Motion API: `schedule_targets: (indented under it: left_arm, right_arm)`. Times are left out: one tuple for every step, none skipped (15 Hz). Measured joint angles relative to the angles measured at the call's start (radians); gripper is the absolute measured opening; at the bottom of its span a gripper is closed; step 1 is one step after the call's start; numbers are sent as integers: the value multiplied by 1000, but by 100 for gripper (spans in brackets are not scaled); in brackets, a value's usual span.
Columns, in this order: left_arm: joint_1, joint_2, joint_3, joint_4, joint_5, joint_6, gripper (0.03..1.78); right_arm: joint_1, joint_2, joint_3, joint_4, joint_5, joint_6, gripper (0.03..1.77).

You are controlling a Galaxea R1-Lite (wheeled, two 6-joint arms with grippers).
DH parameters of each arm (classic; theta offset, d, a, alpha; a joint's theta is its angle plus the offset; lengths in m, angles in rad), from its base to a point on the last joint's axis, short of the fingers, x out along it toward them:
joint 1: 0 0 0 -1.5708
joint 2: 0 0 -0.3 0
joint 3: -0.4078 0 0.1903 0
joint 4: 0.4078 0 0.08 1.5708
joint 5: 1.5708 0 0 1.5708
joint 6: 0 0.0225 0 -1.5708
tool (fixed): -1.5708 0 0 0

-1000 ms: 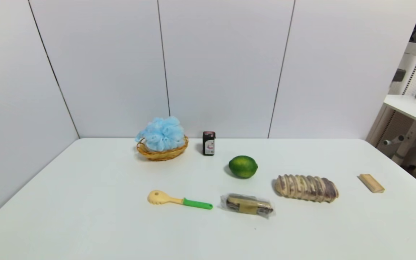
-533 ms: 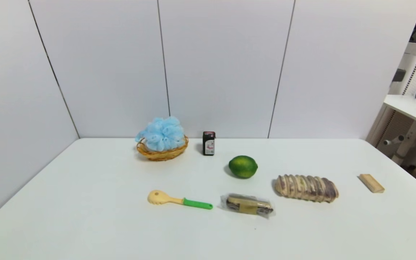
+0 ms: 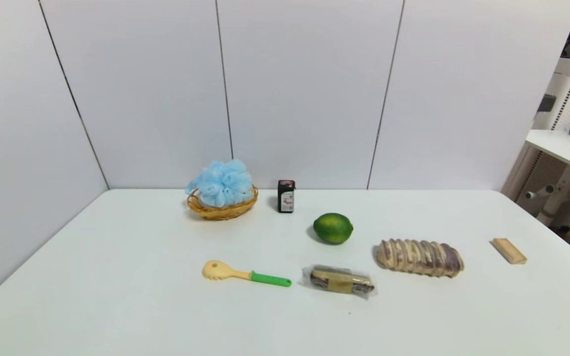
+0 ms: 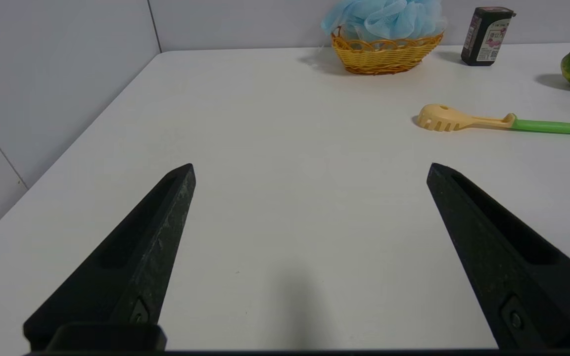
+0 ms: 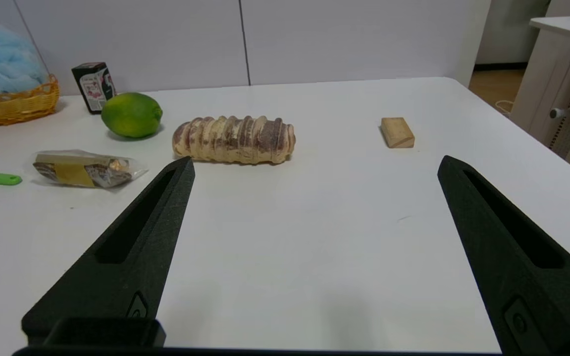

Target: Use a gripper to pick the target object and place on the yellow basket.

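room: pale grey panel walls [image 3: 305, 89] on two sides
table: white top [image 3: 117, 277], matte
puff: fluffy light-blue mesh ball [image 3: 223, 182], ruffled, sitting in yellow basket [image 3: 221, 211] at far left of table
left gripper [image 4: 309, 170]: low over near table, fingers spread wide, holding nothing
right gripper [image 5: 314, 165]: same, wide apart, holding nothing

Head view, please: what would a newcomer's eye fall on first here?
Probably the fluffy light-blue bath puff, sitting in the yellow basket at the table's far left. Next, the green lime near the middle, with a striped bread loaf to its right. Both grippers hang open over bare table near its front edge, seen only in their wrist views.
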Motion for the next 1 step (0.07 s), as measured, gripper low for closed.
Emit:
schedule_targets:
  left_arm:
    - [0, 0, 0, 0, 0, 0, 169]
  right_arm:
    - [0, 0, 0, 0, -1, 3, 170]
